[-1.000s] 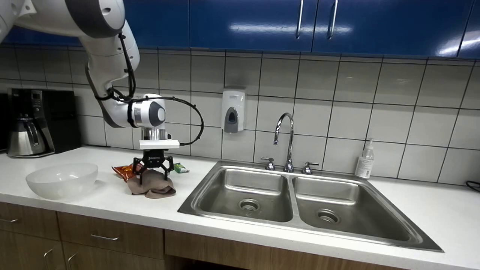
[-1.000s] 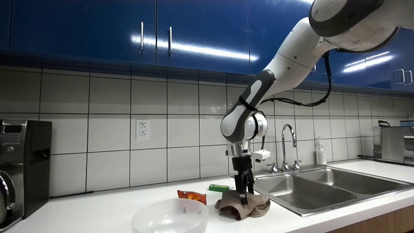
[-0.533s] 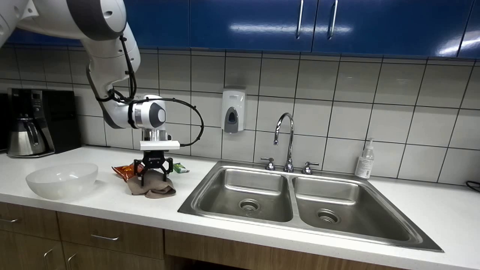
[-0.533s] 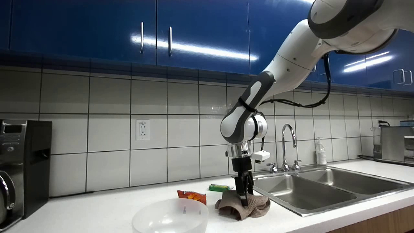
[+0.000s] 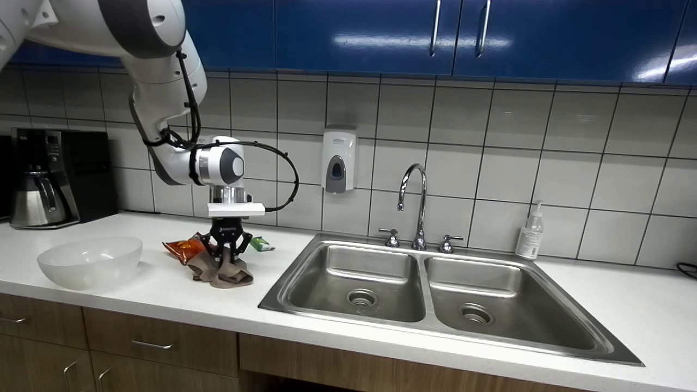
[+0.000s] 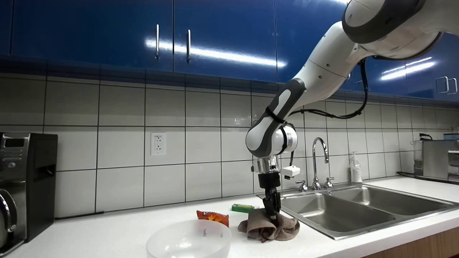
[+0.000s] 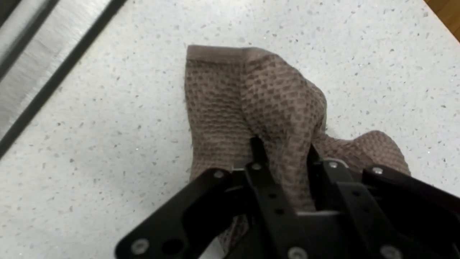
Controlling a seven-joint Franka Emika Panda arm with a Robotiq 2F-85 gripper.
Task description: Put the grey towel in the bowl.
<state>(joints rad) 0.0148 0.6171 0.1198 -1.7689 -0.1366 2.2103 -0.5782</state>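
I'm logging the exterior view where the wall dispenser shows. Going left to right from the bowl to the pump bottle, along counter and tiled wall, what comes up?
Bowl → red snack bag → towel → green packet → wall dispenser → faucet → pump bottle.

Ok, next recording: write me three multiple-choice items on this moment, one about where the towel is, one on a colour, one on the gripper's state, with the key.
Item 1: Where is the towel?
A) on top of the coffee maker
B) on the counter, between the bowl and the sink
C) inside a sink basin

Item 2: What colour are the upper cabinets?
A) white
B) red
C) blue

Item 3: How does the gripper stand?
A) closed on a fold of the towel
B) wide open
C) closed on the snack bag

Key:
1 B: both exterior views show the bowl to one side of it, the sink to the other.
2 C: their doors are blue in both exterior views.
3 A: the wrist view shows a fold pinched between the fingers.
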